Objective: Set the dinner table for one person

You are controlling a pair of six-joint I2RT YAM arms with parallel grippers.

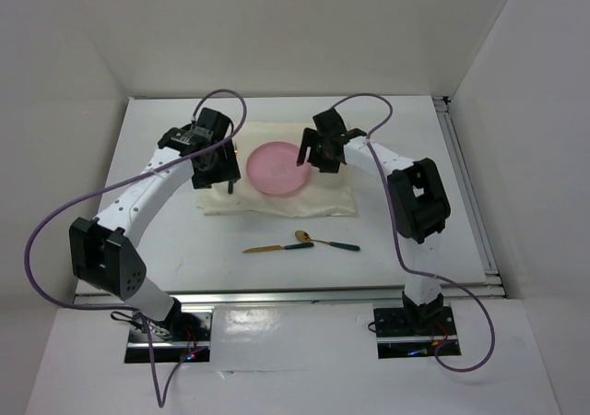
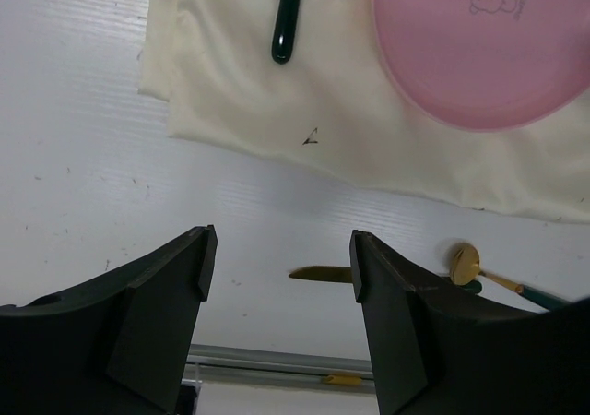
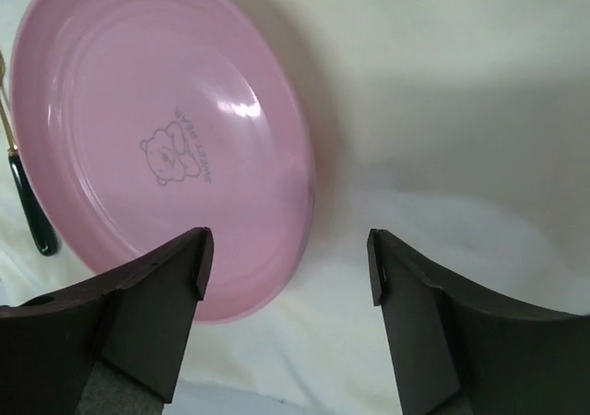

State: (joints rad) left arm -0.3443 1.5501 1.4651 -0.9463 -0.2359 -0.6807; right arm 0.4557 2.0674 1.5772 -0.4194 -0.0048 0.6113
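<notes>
Two grippers here, and both are spread wide with nothing in them. The left gripper (image 2: 281,249) hangs over a bare patch of the dinner table (image 2: 83,175), the big matte white rectangular tabletop with a metal rail on its near edge.

Out past its fingertips is the edge of a cream rectangular cloth (image 2: 277,120). A dark green utensil handle (image 2: 286,18) lies on the cloth further out. Back behind the fingers a gold knife blade (image 2: 318,273) lies on the table, partly hidden by the right finger. Just beside that finger is a gold spoon with a dark green handle (image 2: 464,263).

The right gripper (image 3: 289,244) hovers over the cloth. The round pink plastic plate (image 3: 166,138) sits off to its left-finger side, rim passing behind that fingertip.

Label-wise, the plate has a small line-drawn bear in the middle with two short lines of lettering next to it. The lettering is sideways from the wrist camera and too small for me to read.
</notes>
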